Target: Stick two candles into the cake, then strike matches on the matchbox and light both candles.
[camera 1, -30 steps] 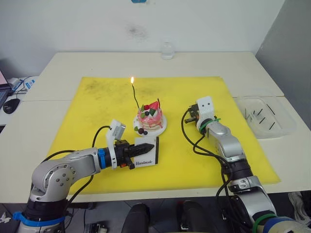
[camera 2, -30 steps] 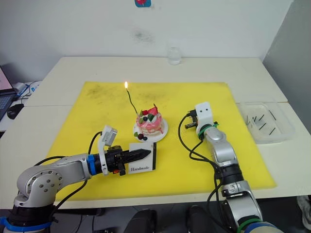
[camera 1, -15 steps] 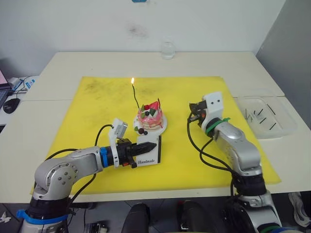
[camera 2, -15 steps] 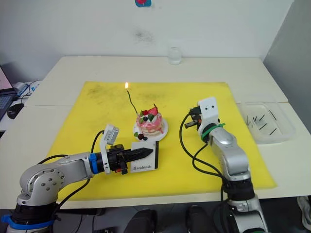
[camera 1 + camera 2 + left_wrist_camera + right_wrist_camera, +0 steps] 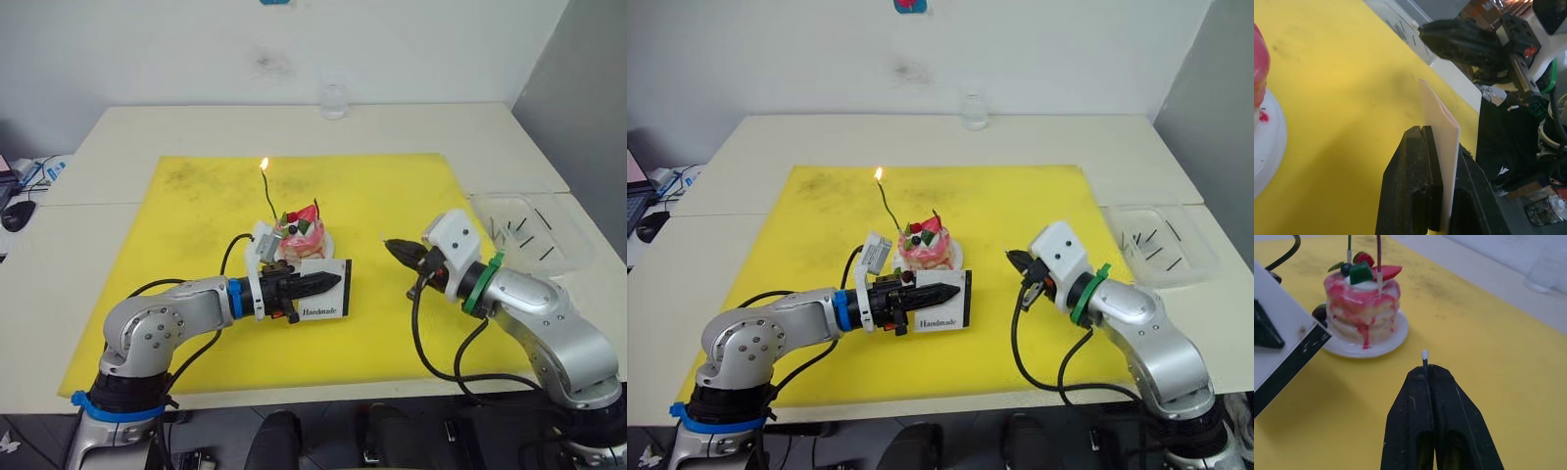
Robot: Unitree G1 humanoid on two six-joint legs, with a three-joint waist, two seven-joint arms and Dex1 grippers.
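Observation:
The pink cake (image 5: 299, 238) on its white plate stands mid-mat. In it, the green candle (image 5: 268, 196) burns with a small flame, and the reddish-brown candle (image 5: 1379, 249) beside it is unlit. My left gripper (image 5: 333, 282) is shut on the white matchbox (image 5: 331, 299), held on edge just in front of the cake, its black strip (image 5: 1290, 367) facing my right gripper. My right gripper (image 5: 389, 245) is shut on a match (image 5: 1424, 358). Its pale tip points toward the matchbox, a short gap away.
A yellow mat (image 5: 186, 215) covers the middle of the white table. A clear tray (image 5: 578, 257) with several spare matches lies at the right. A small glass (image 5: 334, 101) stands at the far edge.
My left gripper carried the matchbox to the right, in front of the cake. My right arm swung up and round, so its gripper with the match now points left at the matchbox.

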